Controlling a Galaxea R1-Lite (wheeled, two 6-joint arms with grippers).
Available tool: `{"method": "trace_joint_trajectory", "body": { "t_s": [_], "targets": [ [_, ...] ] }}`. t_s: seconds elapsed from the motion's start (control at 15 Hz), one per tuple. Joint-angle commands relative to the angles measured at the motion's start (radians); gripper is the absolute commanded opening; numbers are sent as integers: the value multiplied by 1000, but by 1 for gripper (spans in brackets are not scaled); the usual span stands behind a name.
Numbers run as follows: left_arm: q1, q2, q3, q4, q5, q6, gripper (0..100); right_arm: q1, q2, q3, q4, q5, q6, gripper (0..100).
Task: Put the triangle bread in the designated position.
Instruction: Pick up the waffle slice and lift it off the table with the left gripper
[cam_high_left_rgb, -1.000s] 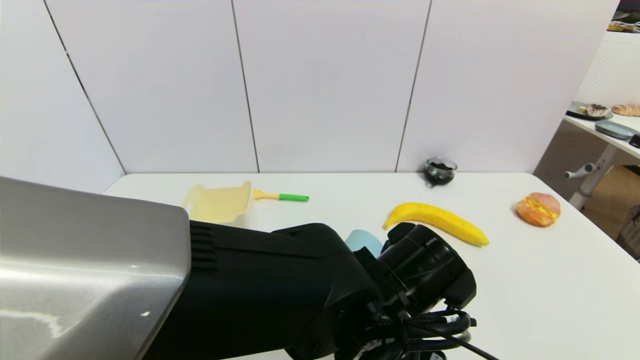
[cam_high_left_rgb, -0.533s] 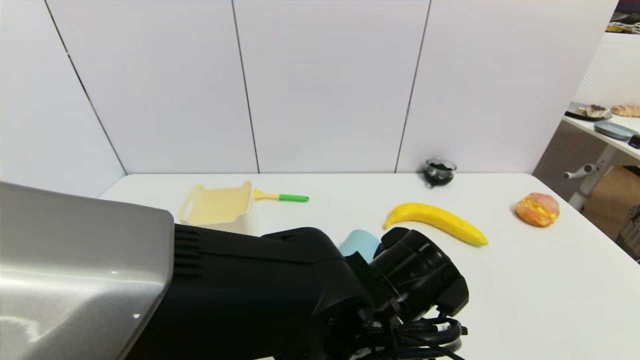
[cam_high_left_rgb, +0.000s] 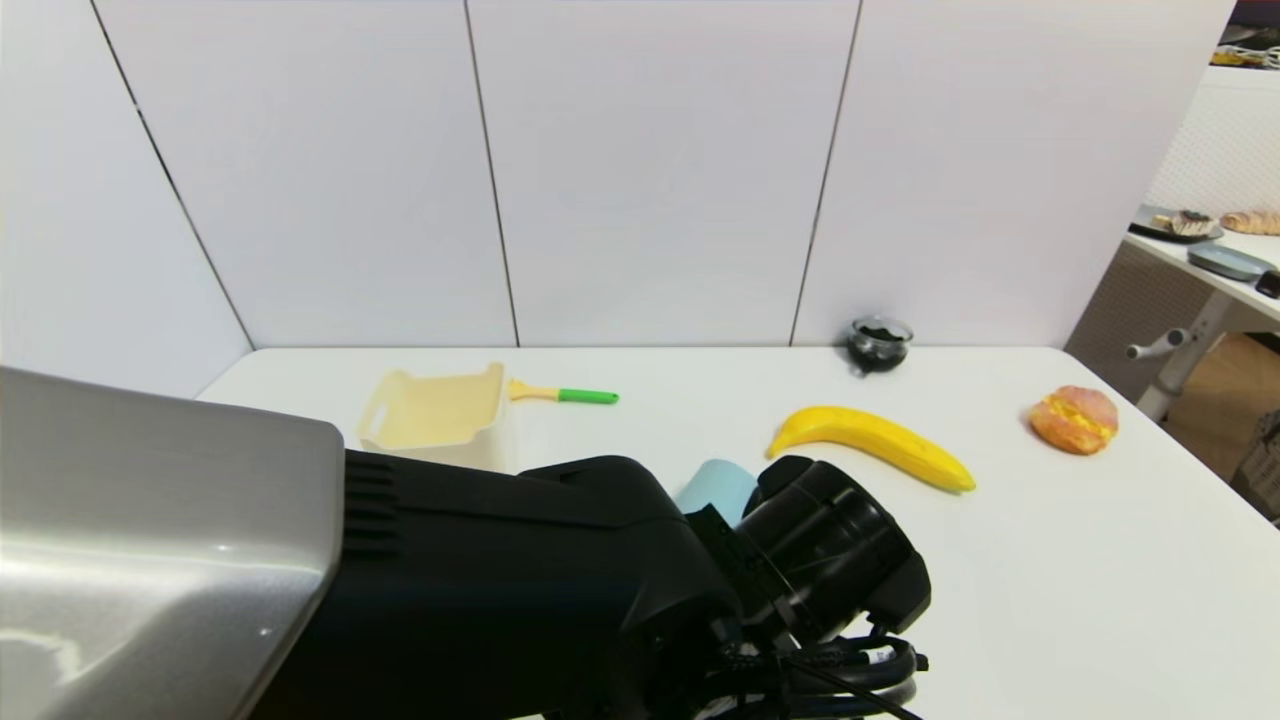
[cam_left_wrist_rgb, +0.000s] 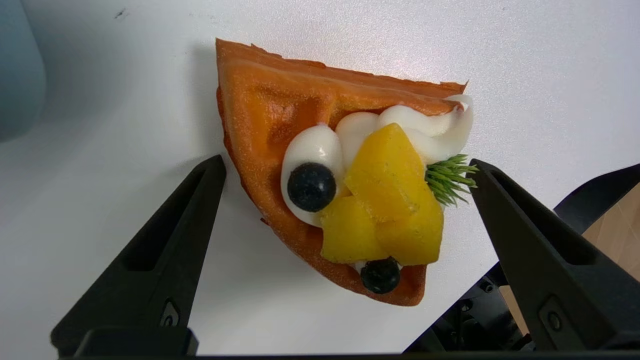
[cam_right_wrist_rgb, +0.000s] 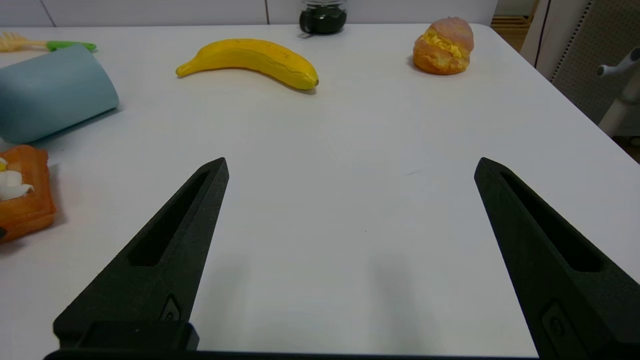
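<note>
Left fingers (cam_left_wrist_rgb: 175, 235) spread wide either side of triangle bread (cam_left_wrist_rgb: 320, 165) on table, w/o touching; right fingers (cam_right_wrist_rgb: 180, 235) open

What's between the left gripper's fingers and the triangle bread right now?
Only bare white table: in the left wrist view the left gripper straddles the triangle bread, open.

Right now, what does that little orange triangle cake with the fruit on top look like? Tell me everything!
The small orange-brown wedge-shaped pastry has a waffle-like dimpled crust with ragged edges. On top sit swirls of white cream, yellow fruit chunks, two dark round berries and a tiny green sprig. It lies flat on the plain white tabletop, toppings up, near a pale blue cup lying on its side. The left arm's tool hangs open above it, one black finger on each side, neither clearly touching it.
</note>
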Motion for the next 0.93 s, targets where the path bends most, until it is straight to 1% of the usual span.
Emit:
{"method": "trace_joint_trajectory", "body": {
  "t_s": [0.07,0.47,0.93],
  "targets": [
    [1,40,-3,1,-4,-2,0,1,2,2,0,0,2,100],
    [-1,84,-7,-26,-4,-5,0,1,0,2,0,0,2,100],
    [5,-97,-23,-18,-5,1,0,1,2,2,-2,0,2,100]
  ]
}}
